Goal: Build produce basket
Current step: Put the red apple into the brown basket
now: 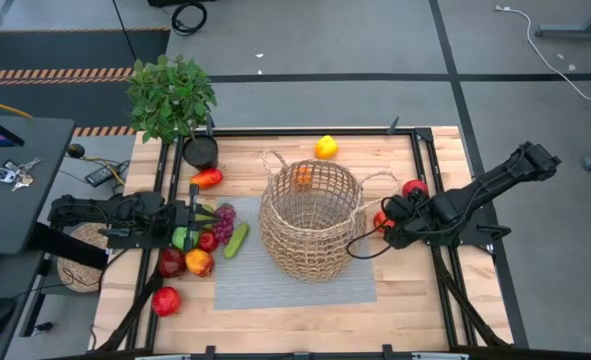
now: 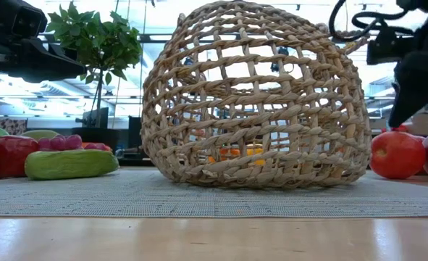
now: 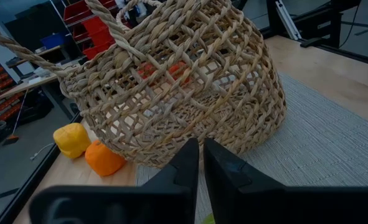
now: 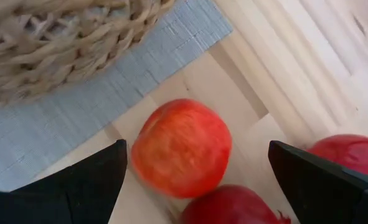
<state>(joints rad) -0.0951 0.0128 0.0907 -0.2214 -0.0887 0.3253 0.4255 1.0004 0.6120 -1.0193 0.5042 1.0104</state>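
Observation:
The tan wicker basket (image 1: 310, 225) stands tilted on the grey mat, its mouth turned up and toward the far edge. My right gripper (image 4: 196, 168) is open, with one finger on each side of a red-orange apple (image 4: 180, 149) on the table right of the basket, not touching it. It shows in the high view (image 1: 383, 228). My left gripper (image 3: 200, 168) is shut and holds nothing; it hovers over the produce pile at the left (image 1: 197, 228), pointing at the basket (image 3: 184, 81). The pile holds a green apple (image 1: 181, 238), grapes (image 1: 223, 215), a cucumber (image 1: 236, 240) and red apples (image 1: 171, 262).
A lemon (image 1: 325, 148) and an orange (image 3: 103, 158) lie by the basket's far side. Two more red fruits (image 4: 352, 158) lie beside the right gripper's apple. A red-orange pepper (image 1: 207, 178) and a black pot with a leafy plant (image 1: 201, 150) stand at the far left.

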